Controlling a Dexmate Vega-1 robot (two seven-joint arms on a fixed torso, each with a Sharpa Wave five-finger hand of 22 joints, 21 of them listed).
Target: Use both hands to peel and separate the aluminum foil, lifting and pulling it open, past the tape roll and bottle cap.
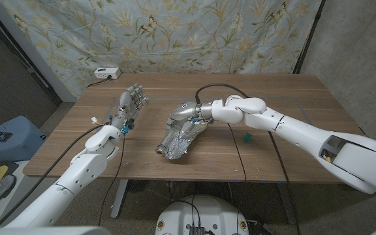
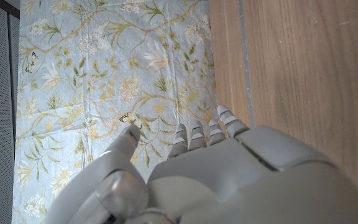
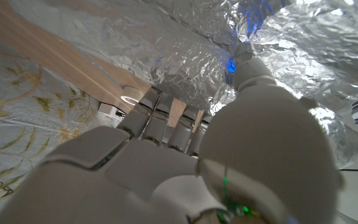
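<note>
While the crumpled aluminum foil (image 1: 180, 136) lies near the middle of the wooden tabletop (image 1: 286, 140), the right hand (image 1: 187, 116) rests over its far end; the right wrist view shows its fingers (image 3: 166, 118) curled down against the shiny wrinkled sheet, seemingly gripping it (how firmly is unclear). The left hand (image 1: 130, 103) hovers well apart to the left, upright, fingers (image 2: 205, 132) spread and holding nothing. A small teal object (image 1: 247, 137) sits to the right of the foil. One likely risk: with only one hand engaged, pulling may drag the whole bundle across the wood, or tear the thin foil, rather than open it.
</note>
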